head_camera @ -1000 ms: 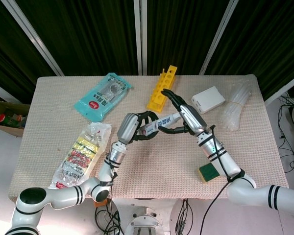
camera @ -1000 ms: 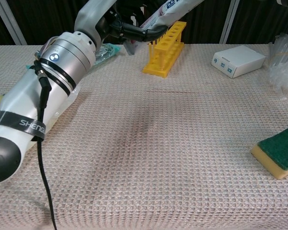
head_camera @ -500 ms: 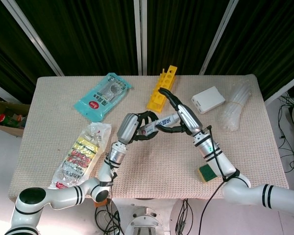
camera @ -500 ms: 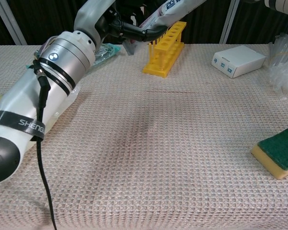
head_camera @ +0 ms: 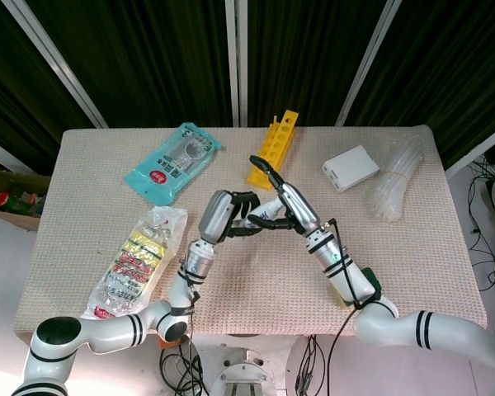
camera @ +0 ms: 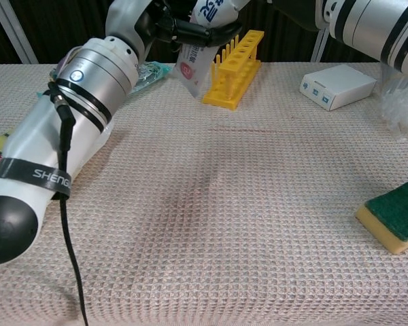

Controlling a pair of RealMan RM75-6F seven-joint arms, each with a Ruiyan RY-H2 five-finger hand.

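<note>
Tube: one white soft tube with blue lettering, held above the table, just in front of the yellow plastic rack.
Left hand: raised, fingers clenched round the tube.
Right hand: raised opposite, fingers curled on the tube's other end.
Packets: one teal foil pouch, one clear snack bag.
Others: one white box, one green-and-yellow sponge, one bundle of clear plastic tubes.

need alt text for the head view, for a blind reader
Seen from above, the left hand and right hand both grip a white tube above a beige table; a yellow rack stands just behind.
</note>
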